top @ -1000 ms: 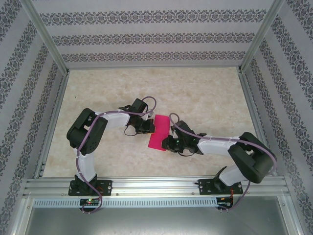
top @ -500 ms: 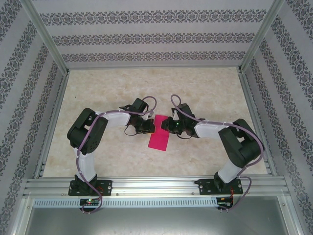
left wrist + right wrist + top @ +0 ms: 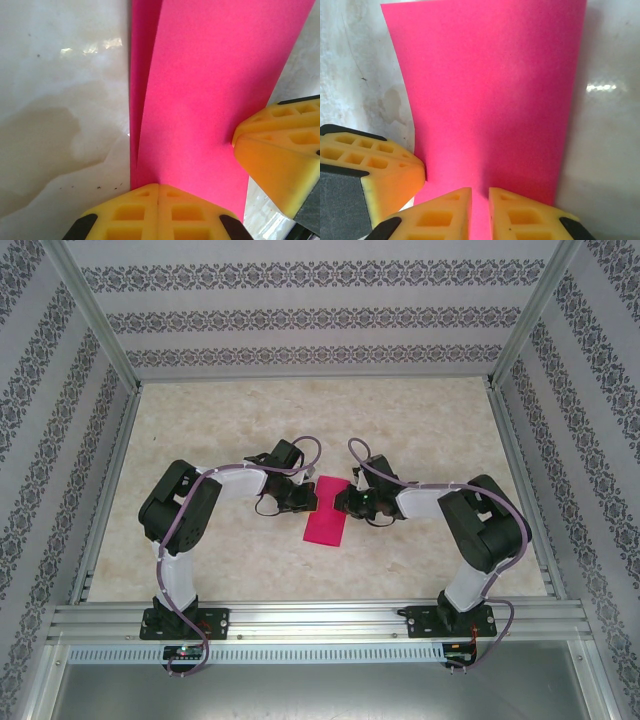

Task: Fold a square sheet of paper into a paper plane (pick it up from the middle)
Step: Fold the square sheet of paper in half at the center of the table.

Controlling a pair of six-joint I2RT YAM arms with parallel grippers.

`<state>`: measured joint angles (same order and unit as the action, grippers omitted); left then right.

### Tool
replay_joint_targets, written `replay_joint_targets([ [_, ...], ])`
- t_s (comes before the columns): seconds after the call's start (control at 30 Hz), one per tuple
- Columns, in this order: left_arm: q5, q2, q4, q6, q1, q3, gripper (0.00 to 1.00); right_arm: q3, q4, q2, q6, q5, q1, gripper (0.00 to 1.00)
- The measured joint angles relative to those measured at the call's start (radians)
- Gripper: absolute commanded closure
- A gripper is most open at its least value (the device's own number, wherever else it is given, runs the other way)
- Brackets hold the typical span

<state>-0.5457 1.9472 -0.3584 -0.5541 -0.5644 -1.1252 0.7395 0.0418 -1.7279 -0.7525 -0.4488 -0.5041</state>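
The square sheet of paper lies on the table as a narrow magenta strip folded double. In the left wrist view the paper shows its upper layer lifting a little along the left edge. My left gripper is shut, its yellow tips pressed together on the strip's left edge. My right gripper rests on the opposite edge, and the paper shows flat through the narrow gap in my right gripper. Each wrist view catches the other gripper's fingertip and fingertip.
The marble-patterned table is ringed by an aluminium frame and patterned walls. Both arms bend inward and meet at the table's middle, with bare tabletop behind them and to either side.
My right gripper has slid from the strip's near end up along its right edge, and the right elbow has swung inward. The left arm and the paper have stayed put.
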Motion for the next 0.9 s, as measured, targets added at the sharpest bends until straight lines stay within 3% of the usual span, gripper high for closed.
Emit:
replay_joint_targets([
  [0.27, 0.000, 0.000, 0.000, 0.000, 0.000, 0.000, 1.00, 0.072, -0.071, 0.060, 0.023, 0.002, 0.010, 0.82],
  [0.6, 0.000, 0.000, -0.004, 0.001, 0.000, -0.002, 1.00, 0.073, -0.023, -0.054, 0.026, -0.006, 0.038, 0.82],
  [0.9, 0.001, 0.003, -0.014, 0.008, 0.000, -0.009, 1.00, 0.079, -0.028, -0.053, 0.021, 0.002, 0.042, 0.82],
])
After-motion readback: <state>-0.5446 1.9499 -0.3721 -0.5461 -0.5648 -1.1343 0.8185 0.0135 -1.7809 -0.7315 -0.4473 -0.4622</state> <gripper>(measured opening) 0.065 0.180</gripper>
